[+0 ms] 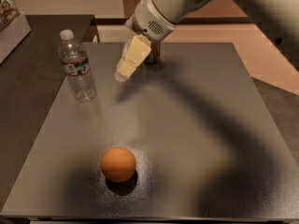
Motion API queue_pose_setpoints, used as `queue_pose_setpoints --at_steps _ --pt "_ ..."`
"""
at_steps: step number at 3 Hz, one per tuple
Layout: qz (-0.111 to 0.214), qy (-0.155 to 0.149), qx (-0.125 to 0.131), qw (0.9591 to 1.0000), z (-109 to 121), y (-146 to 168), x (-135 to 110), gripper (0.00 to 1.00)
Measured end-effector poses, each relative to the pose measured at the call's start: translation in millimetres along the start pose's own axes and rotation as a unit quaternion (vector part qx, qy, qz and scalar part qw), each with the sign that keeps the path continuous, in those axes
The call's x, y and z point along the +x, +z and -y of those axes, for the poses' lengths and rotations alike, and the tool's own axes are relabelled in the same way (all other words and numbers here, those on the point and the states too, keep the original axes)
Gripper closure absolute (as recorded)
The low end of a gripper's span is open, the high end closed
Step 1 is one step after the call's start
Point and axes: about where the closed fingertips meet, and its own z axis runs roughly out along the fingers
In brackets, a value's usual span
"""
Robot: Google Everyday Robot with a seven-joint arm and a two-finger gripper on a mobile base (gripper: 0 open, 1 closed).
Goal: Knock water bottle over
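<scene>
Bottle [77, 68] upright at far left, not yet knocked; gripper [121, 74], jaws open and empty, hovers near its right

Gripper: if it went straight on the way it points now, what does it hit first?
Probably the bare table, just short of the water bottle. The gripper hangs above the table, angled down toward the bottle's base. Depth is unclear, so it might clip the bottle.
</scene>
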Motion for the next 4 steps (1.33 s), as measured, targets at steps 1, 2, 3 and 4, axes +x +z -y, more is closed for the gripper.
queue_pose_setpoints --at_steps 1,2,3,4 --pt "0.019 -0.006 -0.020 0.9996 -1.4 23.8 -21.1 0.00" --pt "0.032 -0.013 -0.040 0.9986 -5.3 45.2 -39.3 0.00" --pt "0.044 -0.016 -0.054 0.9974 -10.9 63.3 -53.8 0.00" --pt "0.053 -0.013 -0.051 0.9972 -10.2 77.3 -62.2 0.00"
